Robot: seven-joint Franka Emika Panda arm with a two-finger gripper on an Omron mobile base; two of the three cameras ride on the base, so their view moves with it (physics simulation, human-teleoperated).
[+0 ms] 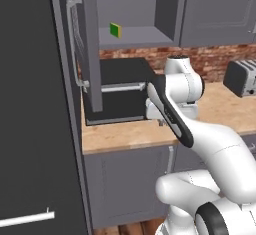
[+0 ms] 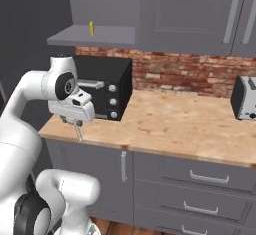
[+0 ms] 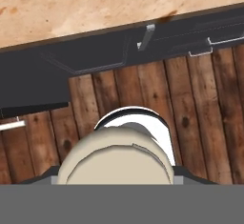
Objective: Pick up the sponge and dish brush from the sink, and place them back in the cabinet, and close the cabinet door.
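Floor [image 2: 175,124] below | jaws grasping dish brush [image 3: 119,161]; tips hidden behind its head

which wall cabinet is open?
The leftmost cabinet above the black toaster oven: its door is swung out, sponge on its shelf. The others are shut.

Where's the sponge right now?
The sponge stands on the open cabinet's shelf, above the black toaster oven; the right base view shows it edge-on, upper left.
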